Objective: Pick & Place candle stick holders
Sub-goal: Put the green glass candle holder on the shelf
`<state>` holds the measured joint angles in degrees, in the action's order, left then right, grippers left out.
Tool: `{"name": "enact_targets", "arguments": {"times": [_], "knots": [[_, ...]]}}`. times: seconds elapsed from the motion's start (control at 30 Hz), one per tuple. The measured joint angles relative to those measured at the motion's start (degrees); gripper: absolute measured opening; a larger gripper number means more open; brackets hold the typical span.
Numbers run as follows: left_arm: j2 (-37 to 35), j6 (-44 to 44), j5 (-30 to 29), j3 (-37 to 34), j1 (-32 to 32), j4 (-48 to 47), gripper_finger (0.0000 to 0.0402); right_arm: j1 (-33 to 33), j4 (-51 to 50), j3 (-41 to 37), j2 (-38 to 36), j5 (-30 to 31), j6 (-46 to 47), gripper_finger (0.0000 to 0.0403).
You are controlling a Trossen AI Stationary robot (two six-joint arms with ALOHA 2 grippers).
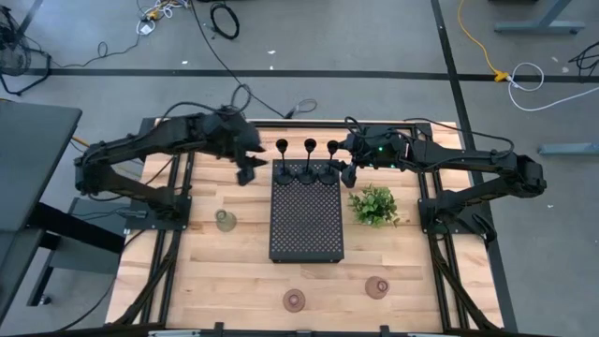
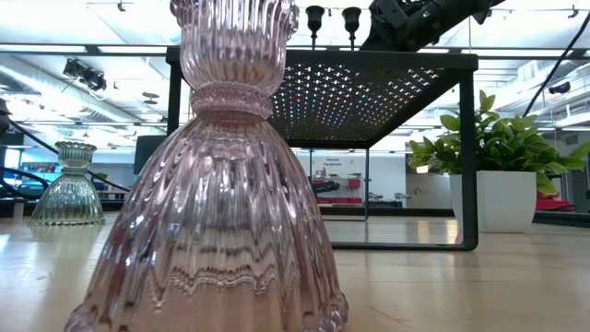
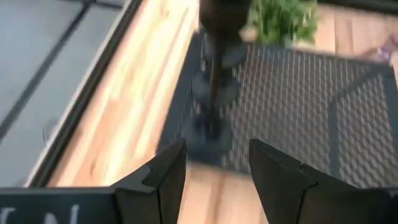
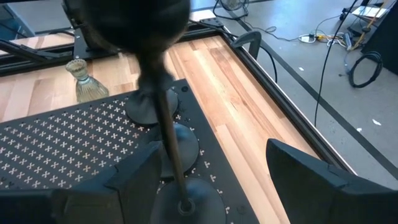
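Three black candle stick holders (image 1: pixel 309 168) stand in a row on their round bases at the far end of the black perforated tray (image 1: pixel 306 229). My left gripper (image 1: pixel 248 175) is open just left of the row, which shows ahead of its fingers in the left wrist view (image 3: pixel 211 93). My right gripper (image 1: pixel 348 175) is open at the right end of the row. The nearest holder's thin stem (image 4: pixel 169 149) stands between its fingers, close to one of them; I see no touch. A greenish glass holder (image 1: pixel 225 220) and two pinkish ones (image 1: pixel 294 300) (image 1: pixel 377 286) stand on the table.
A green leafy plant (image 1: pixel 374 204) in a white pot (image 2: pixel 502 198) stands right of the tray, near my right arm. The tray stands raised on legs (image 2: pixel 467 157). Both pinkish glass holders stand toward the table's near edge. Bare wood lies left and right of the tray.
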<state>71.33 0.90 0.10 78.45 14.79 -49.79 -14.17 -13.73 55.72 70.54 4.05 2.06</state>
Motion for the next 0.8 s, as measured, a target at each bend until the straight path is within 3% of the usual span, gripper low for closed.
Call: {"name": "enact_targets", "arguments": {"times": [0.4,0.67,0.8], "knots": [[-8.3,-18.9,-2.6,-0.1,-5.8,-32.0,0.0179,0.0,-0.5,0.0,0.0,0.0,0.9,0.0286],[-10.3,-30.2,-12.0,-0.2,-15.0,-36.8,0.0179,0.0,-0.6,0.0,0.0,0.0,2.0,0.0286],[-12.2,-35.4,-13.4,-4.3,-20.3,-36.1,0.0179,0.0,-0.9,0.0,0.0,0.0,2.0,0.0286]]}}
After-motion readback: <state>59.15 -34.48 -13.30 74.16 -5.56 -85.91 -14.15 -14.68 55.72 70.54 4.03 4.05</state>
